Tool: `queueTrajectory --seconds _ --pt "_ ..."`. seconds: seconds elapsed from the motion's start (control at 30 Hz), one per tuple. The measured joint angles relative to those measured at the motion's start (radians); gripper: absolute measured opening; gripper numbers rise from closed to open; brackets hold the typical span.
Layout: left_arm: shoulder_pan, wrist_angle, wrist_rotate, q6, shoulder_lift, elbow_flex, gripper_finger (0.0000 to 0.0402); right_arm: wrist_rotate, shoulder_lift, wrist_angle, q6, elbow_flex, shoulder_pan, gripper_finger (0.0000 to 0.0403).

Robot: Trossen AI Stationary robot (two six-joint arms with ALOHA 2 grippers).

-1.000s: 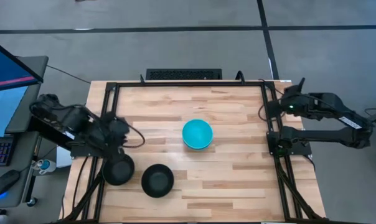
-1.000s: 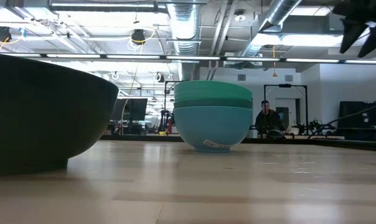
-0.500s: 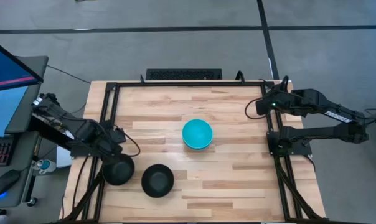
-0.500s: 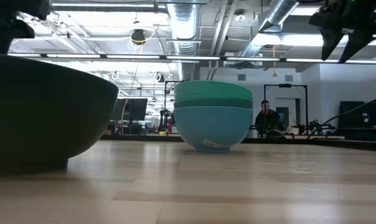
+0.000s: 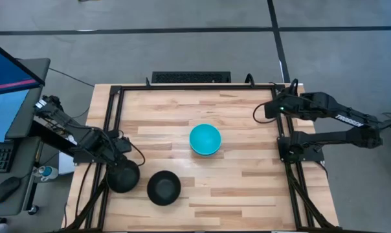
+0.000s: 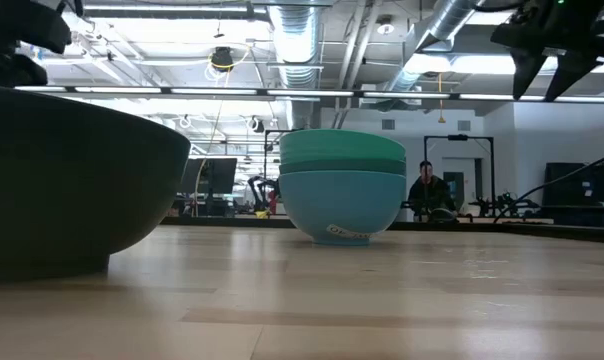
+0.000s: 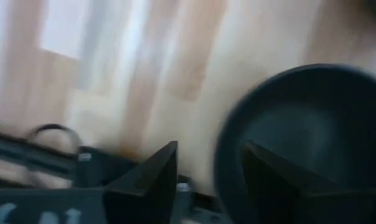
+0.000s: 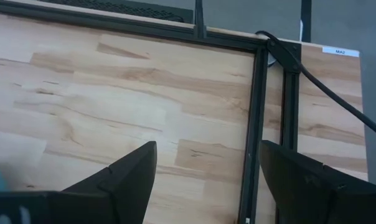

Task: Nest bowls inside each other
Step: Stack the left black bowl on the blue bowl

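Teal bowls (image 5: 204, 140) sit nested in a stack at the middle of the wooden worktop (image 5: 247, 188); two black bowls (image 5: 164, 187) rest side by side near its front left corner. Left gripper (image 5: 122, 144) hangs open just above the black bowl (image 5: 122, 177) nearest the edge; right gripper (image 5: 279, 103) hovers open over the far right corner.

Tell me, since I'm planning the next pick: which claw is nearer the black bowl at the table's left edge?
Left. The left claw hovers just beside the smooth round matte black bowl at the table's left edge; the right claw sits far across, at the right frame rail.
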Motion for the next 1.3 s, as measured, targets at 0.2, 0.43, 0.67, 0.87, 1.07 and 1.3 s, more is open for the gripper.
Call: queueTrajectory --seconds 0.2,0.43,0.67,0.87,1.07,1.3 --pt "0.0 0.049 0.096 -0.045 0.038 -0.018 0.0194 0.0 0.04 0.006 0.007 0.0 0.001 0.0306" --pt "0.004 0.072 0.154 0.026 0.167 -0.051 0.0197 0.0 0.081 0.014 0.007 0.0 0.0 0.0306" --pt "0.055 0.211 0.174 0.054 0.217 -0.142 0.0182 0.0 0.089 0.014 0.0 0.0 0.001 0.0306" --pt "0.089 0.205 0.163 0.096 0.217 -0.144 0.0108 0.0 0.088 0.014 -0.002 0.0 0.001 0.0306" --pt "0.121 0.211 0.156 0.122 0.217 -0.069 0.0009 0.001 0.088 0.014 -0.029 0.0 -0.001 0.0306" --pt "0.249 0.207 0.108 0.217 0.221 0.126 0.0002 0.012 0.087 0.014 -0.054 0.0 -0.001 0.0306"
